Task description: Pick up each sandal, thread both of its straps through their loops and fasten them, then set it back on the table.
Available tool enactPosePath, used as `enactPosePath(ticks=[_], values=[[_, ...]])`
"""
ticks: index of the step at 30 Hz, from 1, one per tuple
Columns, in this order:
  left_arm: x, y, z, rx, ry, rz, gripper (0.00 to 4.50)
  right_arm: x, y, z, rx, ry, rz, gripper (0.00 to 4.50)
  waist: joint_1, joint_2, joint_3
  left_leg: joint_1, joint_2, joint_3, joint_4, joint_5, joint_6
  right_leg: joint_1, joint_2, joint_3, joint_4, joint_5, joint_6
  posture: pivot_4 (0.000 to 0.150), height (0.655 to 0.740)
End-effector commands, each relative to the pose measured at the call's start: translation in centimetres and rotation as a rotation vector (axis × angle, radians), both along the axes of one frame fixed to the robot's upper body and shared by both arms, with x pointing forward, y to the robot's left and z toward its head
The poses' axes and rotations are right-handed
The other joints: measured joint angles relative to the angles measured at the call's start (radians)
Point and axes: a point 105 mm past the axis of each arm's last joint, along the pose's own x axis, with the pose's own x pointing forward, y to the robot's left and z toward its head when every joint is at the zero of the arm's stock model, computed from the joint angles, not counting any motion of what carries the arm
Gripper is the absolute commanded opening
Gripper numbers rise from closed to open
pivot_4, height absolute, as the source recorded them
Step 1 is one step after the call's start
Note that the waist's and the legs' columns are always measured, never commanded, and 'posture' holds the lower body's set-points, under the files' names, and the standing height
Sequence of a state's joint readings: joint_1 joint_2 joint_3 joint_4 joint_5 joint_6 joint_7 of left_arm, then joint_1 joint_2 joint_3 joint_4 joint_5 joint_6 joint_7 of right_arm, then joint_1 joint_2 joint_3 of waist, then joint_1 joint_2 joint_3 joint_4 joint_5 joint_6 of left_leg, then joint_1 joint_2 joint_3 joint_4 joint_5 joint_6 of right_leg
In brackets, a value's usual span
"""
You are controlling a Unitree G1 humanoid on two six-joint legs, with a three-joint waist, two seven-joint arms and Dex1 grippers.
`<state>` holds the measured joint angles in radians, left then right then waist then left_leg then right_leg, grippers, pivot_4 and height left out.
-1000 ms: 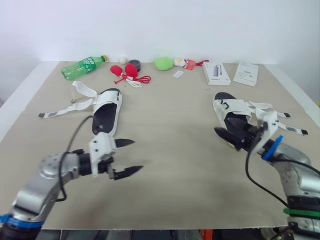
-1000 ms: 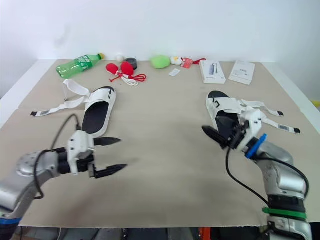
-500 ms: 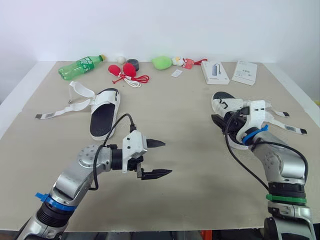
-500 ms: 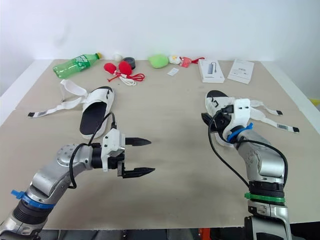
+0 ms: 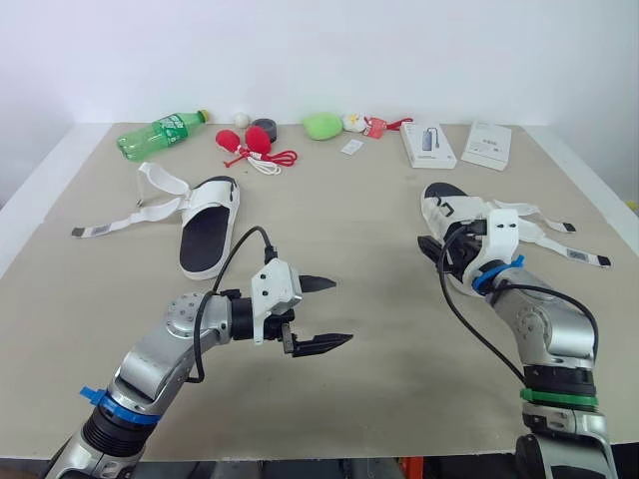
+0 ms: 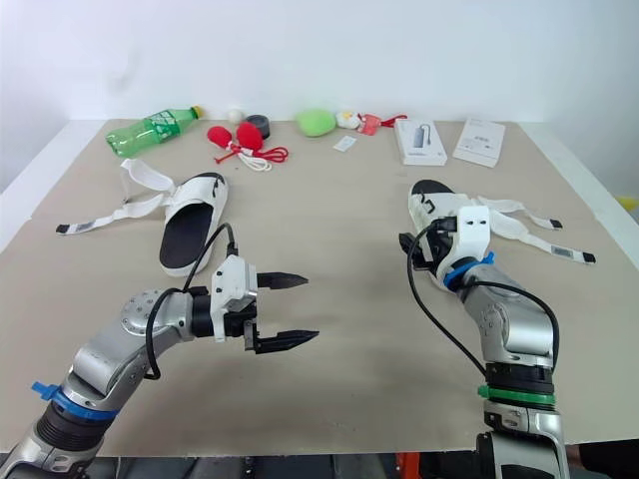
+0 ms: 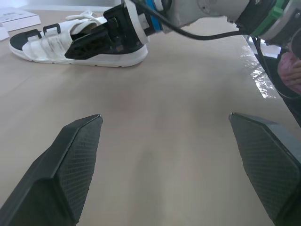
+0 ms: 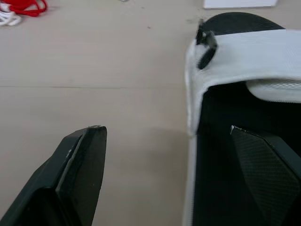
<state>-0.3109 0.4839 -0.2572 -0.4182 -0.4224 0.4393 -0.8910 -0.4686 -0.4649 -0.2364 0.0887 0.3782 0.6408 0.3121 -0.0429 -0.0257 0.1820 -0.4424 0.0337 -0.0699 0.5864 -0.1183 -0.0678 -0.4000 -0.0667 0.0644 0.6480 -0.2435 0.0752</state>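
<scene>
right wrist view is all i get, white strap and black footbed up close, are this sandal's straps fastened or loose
Observer: Loose. The right sandal lies flat, and its straps are spread out on the table toward the robot's right.
Operator: where's the other one
Observer: The left sandal lies flat on the robot's left side of the table, with its strap ends trailing out to the left, also unfastened.
Operator: and the left hand
Observer: The left hand hangs open over bare table between the two sandals, touching neither and holding nothing.
</scene>
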Motion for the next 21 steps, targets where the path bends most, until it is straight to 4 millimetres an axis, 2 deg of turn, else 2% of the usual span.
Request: enactPosePath(ticks=[1,8,9,10,12,15,17,18,21], values=[[-0.2,-0.2,1.4,-0.028,-0.051,-0.006,4.43,1.0,-0.2,1.8,-0.02,-0.076,-0.021,4.5,-0.002,0.0,0.0,0.0,0.0,0.0,0.0,0.0,0.0,0.0,0.0,0.0,0.0,0.0,0.0,0.15,0.74],[0.4,0.0,1.3,-0.039,-0.053,0.039,4.43,2.4,0.1,2.0,-0.05,-0.094,-0.018,4.5,-0.004,0.0,0.0,0.0,0.0,0.0,0.0,0.0,0.0,0.0,0.001,0.001,0.0,0.0,0.0,0.15,0.74],[0.9,0.1,1.4,-0.043,-0.062,0.071,4.5,2.6,0.1,2.0,-0.05,-0.094,-0.018,3.94,-0.004,0.0,0.0,0.0,0.0,0.0,0.0,0.0,0.0,0.0,0.001,0.001,0.0,0.001,0.0,0.15,0.74],[1.5,0.3,1.6,-0.053,-0.063,0.11,4.5,2.8,0.2,1.9,-0.054,-0.097,-0.019,3.8,-0.004,0.0,0.0,0.0,0.0,0.0,0.0,0.0,0.0,0.0,0.001,0.001,0.0,0.001,0.0,0.15,0.74],[2.2,0.5,1.7,-0.064,-0.064,0.156,4.5,2.9,0.3,1.9,-0.067,-0.105,-0.009,3.01,-0.004,0.0,0.0,0.0,0.0,0.0,0.0,0.001,0.001,0.0,0.001,0.001,0.0,0.001,0.001,0.15,0.74],[2.3,0.7,1.7,-0.062,-0.066,0.164,4.5,3.1,0.4,1.7,-0.078,-0.117,0.0,1.53,-0.004,0.0,0.0,0.0,0.0,0.0,0.0,0.001,0.001,0.0,0.002,0.001,0.0,0.001,0.001,0.15,0.74],[2.2,0.7,1.6,-0.063,-0.063,0.164,4.5,3.2,0.6,1.8,-0.098,-0.133,0.028,0.73,-0.004,0.0,0.0,0.0,0.0,0.0,0.0,0.001,0.001,0.0,0.002,0.002,0.0,0.001,0.001,0.15,0.74],[2.1,0.8,1.6,-0.062,-0.062,0.164,4.5,3.3,0.8,1.8,-0.105,-0.14,0.044,0.13,-0.004,0.0,0.0,0.0,0.0,0.0,0.0,0.001,0.001,0.0,0.002,0.002,0.0,0.001,0.001,0.15,0.74],[1.9,0.9,1.5,-0.06,-0.059,0.162,4.5,3.1,2.2,2.1,-0.095,-0.166,0.142,0.06,-0.006,0.0,0.0,0.0,0.001,0.0,0.0,0.001,0.001,0.0,0.003,0.002,0.0,0.001,0.001,0.15,0.74]])
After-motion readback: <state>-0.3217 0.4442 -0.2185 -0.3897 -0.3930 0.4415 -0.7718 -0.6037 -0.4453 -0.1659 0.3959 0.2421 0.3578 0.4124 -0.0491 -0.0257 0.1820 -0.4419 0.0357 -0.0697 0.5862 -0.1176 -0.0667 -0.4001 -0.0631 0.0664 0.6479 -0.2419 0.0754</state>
